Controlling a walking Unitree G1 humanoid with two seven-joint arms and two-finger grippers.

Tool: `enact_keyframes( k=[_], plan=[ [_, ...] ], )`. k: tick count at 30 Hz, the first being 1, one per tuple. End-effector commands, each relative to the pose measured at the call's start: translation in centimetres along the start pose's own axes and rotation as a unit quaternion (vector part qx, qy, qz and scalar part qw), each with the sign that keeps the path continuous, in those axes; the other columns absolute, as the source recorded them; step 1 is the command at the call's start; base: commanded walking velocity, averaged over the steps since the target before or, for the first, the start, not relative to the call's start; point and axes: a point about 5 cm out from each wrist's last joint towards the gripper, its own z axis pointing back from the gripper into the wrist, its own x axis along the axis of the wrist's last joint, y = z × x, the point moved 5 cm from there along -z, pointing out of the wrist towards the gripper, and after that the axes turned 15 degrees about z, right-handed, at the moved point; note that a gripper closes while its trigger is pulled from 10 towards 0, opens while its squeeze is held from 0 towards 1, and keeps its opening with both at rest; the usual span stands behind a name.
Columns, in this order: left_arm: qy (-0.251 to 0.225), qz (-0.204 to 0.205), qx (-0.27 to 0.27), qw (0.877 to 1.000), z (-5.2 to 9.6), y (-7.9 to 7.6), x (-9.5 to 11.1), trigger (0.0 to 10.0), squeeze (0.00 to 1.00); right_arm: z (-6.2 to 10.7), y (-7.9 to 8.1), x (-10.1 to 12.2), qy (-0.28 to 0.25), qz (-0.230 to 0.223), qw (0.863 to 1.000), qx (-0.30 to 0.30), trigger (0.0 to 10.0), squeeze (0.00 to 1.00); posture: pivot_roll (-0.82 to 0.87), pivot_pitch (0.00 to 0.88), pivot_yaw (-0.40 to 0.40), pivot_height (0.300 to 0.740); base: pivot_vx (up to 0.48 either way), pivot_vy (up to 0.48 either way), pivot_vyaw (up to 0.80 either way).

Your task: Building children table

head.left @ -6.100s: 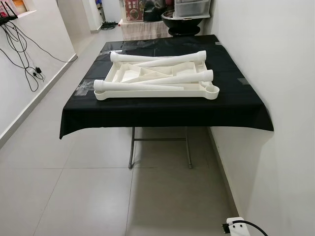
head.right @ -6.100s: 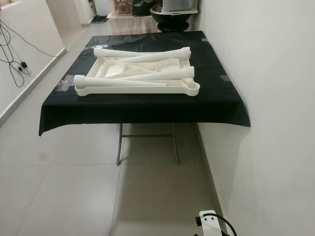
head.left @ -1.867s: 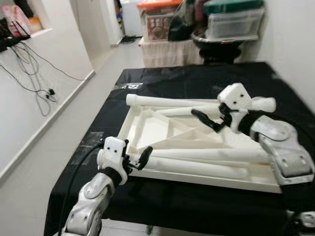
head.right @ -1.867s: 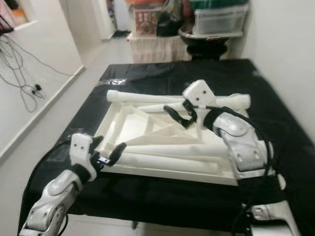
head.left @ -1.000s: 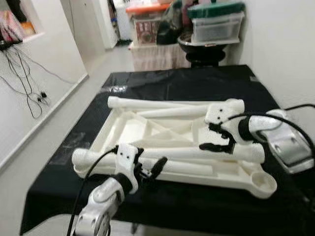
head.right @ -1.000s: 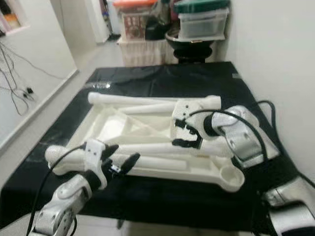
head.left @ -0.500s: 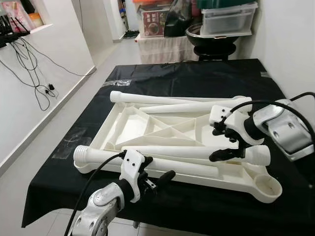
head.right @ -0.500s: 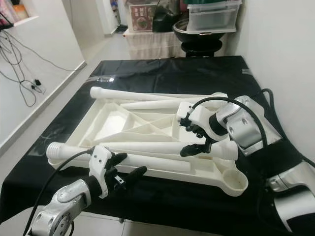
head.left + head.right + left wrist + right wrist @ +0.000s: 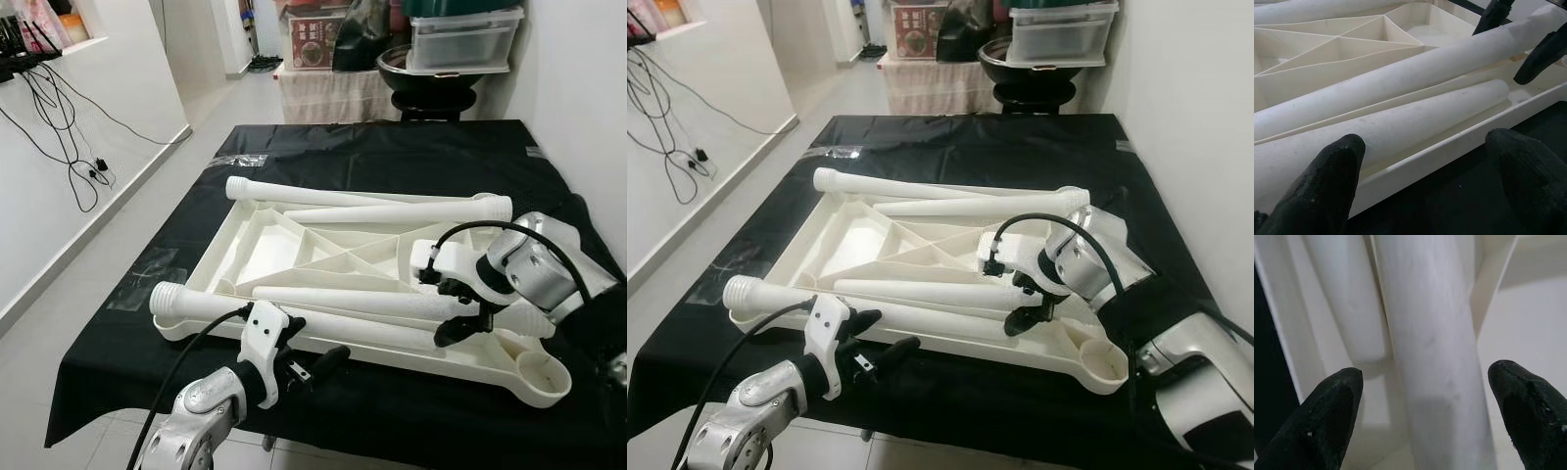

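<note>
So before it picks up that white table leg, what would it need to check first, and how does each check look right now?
1. Right gripper open: ok, its black fingers are spread on either side of the second table leg.
2. Leg centred between its fingers: ok in the right wrist view.
3. Fingers closed on the leg: not ok, still apart.
4. Left gripper open: ok, spread at the near edge of the upturned tabletop, over the nearest leg.
5. Leg free to lift: cannot tell, as the legs lie close together in the tabletop.

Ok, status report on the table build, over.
Right gripper open, straddling a white table leg. Left gripper open at the tabletop's near edge. Nothing gripped, legs lie loose, nothing blocking.
</note>
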Motion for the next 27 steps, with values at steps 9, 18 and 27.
enact_keyframes(
  k=[9, 18, 27],
  plan=[
    [0.03, -0.008, 0.011, 0.999, 0.3, 0.4, -1.3, 10.0, 0.0, 0.1, -0.1, -0.5, 0.027, 0.016, 0.999, -0.008, 0.0, 0.0, -0.11, 0.09, 0.04, 0.74, 0.0, 0.0, 0.0],
    [0.025, -0.018, 0.006, 0.999, 0.2, 0.3, -0.8, 10.0, 0.0, 0.5, -0.5, -0.4, 0.01, 0.007, 0.999, -0.037, 0.0, 0.0, -0.11, 0.063, 0.053, 0.74, 0.0, 0.0, 0.0],
    [-0.009, -0.027, 0.0, 1.0, 0.0, 0.0, 1.7, 10.0, 0.0, 2.9, -1.4, 0.5, -0.059, -0.015, 0.996, -0.063, 0.0, 0.0, -0.11, 0.054, 0.063, 0.74, 0.0, 0.0, 0.0]
  ],
)
